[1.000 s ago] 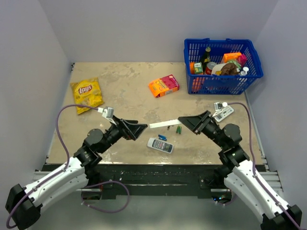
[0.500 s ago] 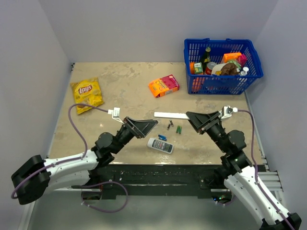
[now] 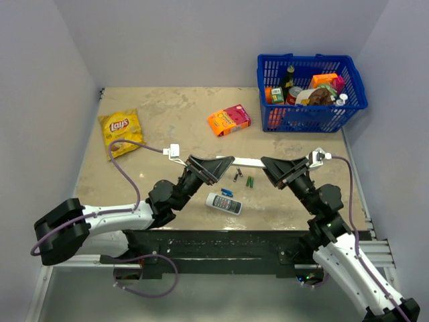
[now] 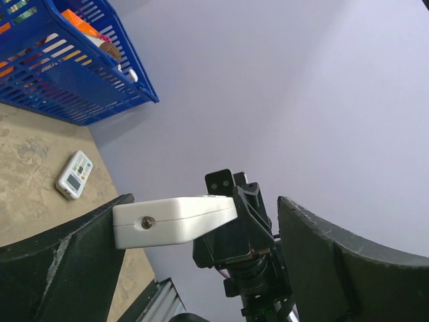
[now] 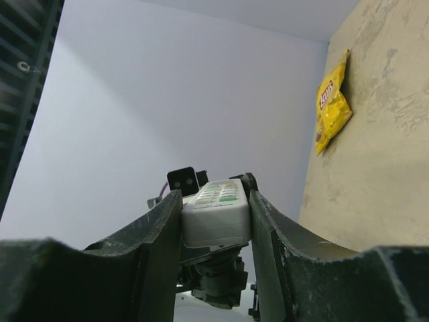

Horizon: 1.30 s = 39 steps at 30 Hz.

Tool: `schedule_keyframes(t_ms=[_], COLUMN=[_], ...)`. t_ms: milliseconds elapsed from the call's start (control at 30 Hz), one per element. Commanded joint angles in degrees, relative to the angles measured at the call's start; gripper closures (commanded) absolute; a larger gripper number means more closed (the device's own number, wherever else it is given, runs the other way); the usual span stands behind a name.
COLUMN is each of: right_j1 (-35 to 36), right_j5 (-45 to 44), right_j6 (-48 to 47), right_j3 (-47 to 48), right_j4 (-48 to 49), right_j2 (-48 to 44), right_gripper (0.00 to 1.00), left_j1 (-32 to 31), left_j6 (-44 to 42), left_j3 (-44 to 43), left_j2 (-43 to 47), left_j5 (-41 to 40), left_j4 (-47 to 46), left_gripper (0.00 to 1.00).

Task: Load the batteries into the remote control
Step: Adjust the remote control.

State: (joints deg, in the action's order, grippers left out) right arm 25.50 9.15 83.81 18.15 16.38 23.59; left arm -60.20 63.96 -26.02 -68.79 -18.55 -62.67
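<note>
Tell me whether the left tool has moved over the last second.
Yes. The left tool moved right, away from the chip bag, up to the free end of the remote control.

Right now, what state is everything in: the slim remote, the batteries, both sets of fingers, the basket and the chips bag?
Slim remote: held up in the air, level, gripped at its right end.
Batteries: lying loose below it, not loaded.
Right fingers: shut on the slim remote.
Left fingers: open, one on either side of the remote's left end.
Basket: upright, full of groceries.
Chips bag: lying flat.
</note>
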Motion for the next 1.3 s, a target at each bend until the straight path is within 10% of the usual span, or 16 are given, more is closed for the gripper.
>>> schedule_keyframes(t_ms=[0, 367, 633, 800, 1000, 1267], right_j1=[0.26, 0.26, 0.26, 0.26, 0.43, 6.84], right_j5=[0.52, 2.1, 6.84, 9.13, 16.41, 18.11], right_j6=[1.97, -0.22, -15.85, -36.99, -52.41, -63.32], right_j3=[-0.57, -1.02, 4.24, 11.37, 16.74, 17.62], right_j4=[4.1, 3.31, -2.84, -11.7, -10.68, -6.36], right_j2=[-0.65, 0.31, 5.84, 10.32, 16.04, 20.08], right_gripper=[1.0, 1.0, 0.38, 0.09, 0.03, 0.02], left_j1=[-0.79, -1.23, -1.06, -0.09, 3.33, 8.79], left_j6=[1.16, 2.92, 3.45, -0.32, -9.71, -16.5], left_j3=[-1.75, -0.08, 1.5, -8.66, -21.78, -31.63], left_j2=[-1.25, -0.99, 6.63, 11.75, 10.53, 5.43], left_j5=[-4.3, -5.8, -12.3, -17.3, -14.07, -1.34], left_j4=[-5.09, -6.06, 8.21, 35.38, 60.35, 70.85], left_gripper=[0.12, 0.63, 1.0, 1.0, 1.0, 1.0])
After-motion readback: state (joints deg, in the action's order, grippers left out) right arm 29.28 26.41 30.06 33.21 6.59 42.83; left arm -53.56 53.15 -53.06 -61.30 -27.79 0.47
